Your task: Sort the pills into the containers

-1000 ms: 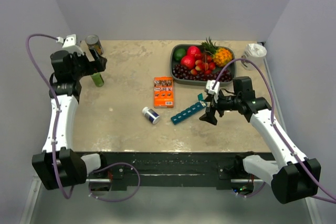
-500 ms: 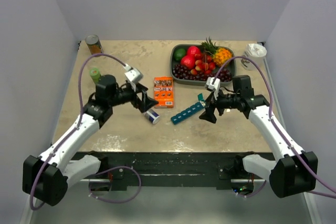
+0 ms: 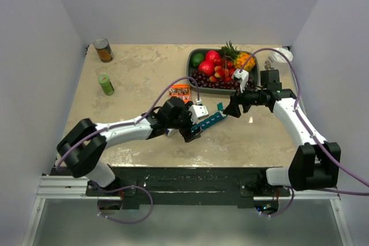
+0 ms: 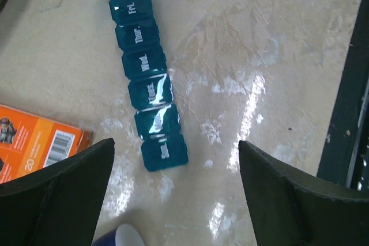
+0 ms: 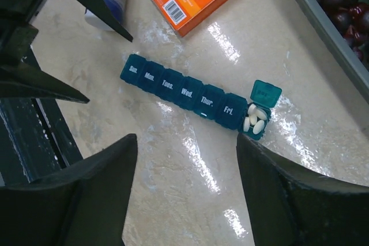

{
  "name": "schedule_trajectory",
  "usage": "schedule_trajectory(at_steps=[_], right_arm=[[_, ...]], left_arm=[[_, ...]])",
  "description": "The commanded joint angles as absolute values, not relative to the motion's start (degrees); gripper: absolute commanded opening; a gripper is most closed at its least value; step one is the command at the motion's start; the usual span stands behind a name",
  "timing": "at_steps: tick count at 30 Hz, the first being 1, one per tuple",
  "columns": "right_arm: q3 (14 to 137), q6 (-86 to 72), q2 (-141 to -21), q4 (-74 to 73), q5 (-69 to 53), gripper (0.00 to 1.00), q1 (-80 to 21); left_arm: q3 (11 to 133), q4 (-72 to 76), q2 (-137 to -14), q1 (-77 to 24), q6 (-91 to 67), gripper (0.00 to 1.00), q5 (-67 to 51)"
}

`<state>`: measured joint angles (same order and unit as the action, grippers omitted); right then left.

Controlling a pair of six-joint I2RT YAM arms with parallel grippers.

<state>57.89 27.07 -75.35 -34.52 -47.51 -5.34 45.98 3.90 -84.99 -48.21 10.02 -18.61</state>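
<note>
Left jaws, spread and empty, are newly swung over the near end of the slim teal plastic pill-organizer strip (image 3: 209, 121) on the bench (image 3: 144, 73). Right jaws, also spread, are drawn beside its open far compartment, so sorting is judged imminent.

Bright overhead light leaves white glare streaks on the glossy tabletop (image 4: 253, 93).
</note>
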Motion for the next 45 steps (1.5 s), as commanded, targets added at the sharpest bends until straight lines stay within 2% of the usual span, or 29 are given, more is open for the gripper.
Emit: schedule_trajectory(at_steps=[1,4,10,24,26,30,45], right_arm=[[60.21,25.31,-76.81,-34.72,-49.13,0.65,-3.96],[59.77,25.31,-77.26,-34.63,-49.22,0.58,-3.08],[58.54,25.31,-77.69,-34.01,-49.57,0.52,-1.94],[58.62,24.26,-80.15,-32.08,-48.60,0.40,-1.58],[58.88,24.08,-80.77,-31.82,-48.43,0.36,-1.67],[60.46,23.03,-83.57,-31.03,-48.60,0.26,-1.76],[69.07,18.46,-93.86,-26.81,-42.72,0.21,-7.38]], left_arm=[[54.66,8.35,-92.80,-50.18,13.71,0.84,-13.89],[58.61,6.86,-97.64,-51.15,13.18,0.76,-10.91],[63.54,2.30,-103.53,-52.56,13.18,0.66,-5.46],[65.57,-1.67,-109.07,-54.32,12.30,0.53,-0.44],[65.57,-1.93,-109.16,-54.40,12.31,0.44,-0.35],[65.13,-2.20,-109.51,-54.40,12.13,0.36,-0.79],[66.36,-3.95,-110.48,-54.32,10.81,0.36,-3.95]])
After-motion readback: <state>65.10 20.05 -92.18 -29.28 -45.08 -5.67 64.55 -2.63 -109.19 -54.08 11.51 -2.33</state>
